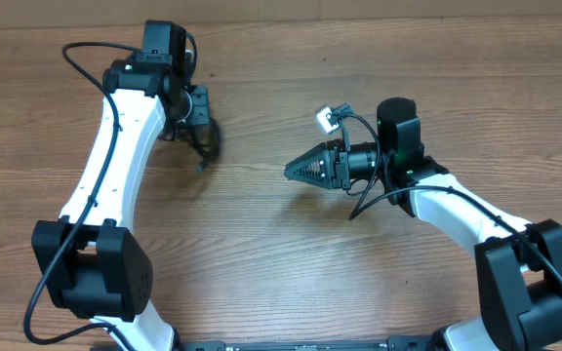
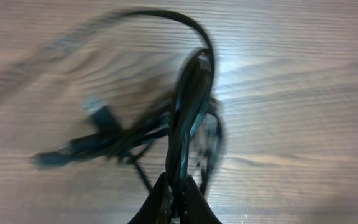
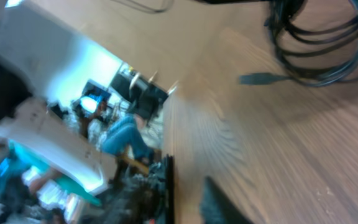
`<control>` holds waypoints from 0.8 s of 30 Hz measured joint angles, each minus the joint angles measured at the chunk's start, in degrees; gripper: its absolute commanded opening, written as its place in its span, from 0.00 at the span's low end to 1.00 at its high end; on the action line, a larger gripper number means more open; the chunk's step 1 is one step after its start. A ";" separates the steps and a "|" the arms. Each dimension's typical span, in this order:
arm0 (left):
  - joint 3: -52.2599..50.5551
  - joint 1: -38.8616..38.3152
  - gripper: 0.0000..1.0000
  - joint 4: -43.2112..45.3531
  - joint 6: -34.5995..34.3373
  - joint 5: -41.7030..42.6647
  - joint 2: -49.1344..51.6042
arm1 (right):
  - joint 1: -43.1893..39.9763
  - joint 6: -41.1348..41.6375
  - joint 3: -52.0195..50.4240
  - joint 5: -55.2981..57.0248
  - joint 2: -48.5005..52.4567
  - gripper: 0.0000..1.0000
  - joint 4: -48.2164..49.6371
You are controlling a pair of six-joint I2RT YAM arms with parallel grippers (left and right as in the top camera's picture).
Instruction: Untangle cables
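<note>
The cables (image 2: 191, 106) are a dark bundle of loops clamped in the left gripper (image 2: 176, 202), whose jaws are pinched tight on several strands at once. From overhead we see that bundle at the far left part of the table (image 1: 261, 273), just beneath the gripper, with one short end trailing toward the middle. The left arm (image 1: 115, 156) stretches from the near edge away across the wood, its wrist bent down over the bundle.

The right arm (image 1: 457, 210) comes in from the near right corner and bends left, so the right gripper (image 1: 291, 172) lies level, pointing at the cables but well apart from them. In its wrist view the jaws stand a little apart with nothing between them.

The left wrist view is smeared; we make out one plug (image 2: 98, 112) at the left of the tangle, but not how the strands cross or whether they touch the table. The right wrist view is tilted and blurred too: only part of the loops shows at its top right, cut off by the edge, with one plug (image 3: 260, 79) poking out left.
</note>
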 measured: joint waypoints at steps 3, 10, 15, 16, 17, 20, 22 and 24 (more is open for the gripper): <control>0.00 -0.28 0.04 0.09 6.03 5.70 0.00 | -0.26 0.13 -0.07 2.38 0.00 0.51 -1.51; 0.00 -1.16 0.04 -1.20 14.16 14.64 0.00 | -0.24 -0.98 -0.07 8.83 0.00 0.63 -1.70; 0.00 -1.14 0.04 -2.40 17.11 17.75 0.00 | -0.20 -4.02 -0.07 12.55 0.00 0.63 -1.66; 0.00 -1.16 0.04 -2.58 17.90 18.51 0.00 | -0.13 -5.33 -0.07 12.96 0.00 0.64 -1.68; 0.00 -1.25 0.04 -2.75 18.91 19.32 0.00 | -0.09 -6.38 -0.07 13.27 0.00 0.64 -1.68; 0.00 -2.32 0.04 -3.30 21.42 20.83 0.00 | -0.02 -8.90 -0.07 14.53 0.00 0.64 -1.64; 0.00 -3.67 0.04 -3.65 23.39 21.38 0.00 | 0.11 -9.86 -0.07 15.23 0.00 0.64 -1.64; 0.00 -5.14 0.04 -3.72 24.87 21.94 0.00 | 0.17 -10.47 -0.07 15.80 0.00 0.64 -1.70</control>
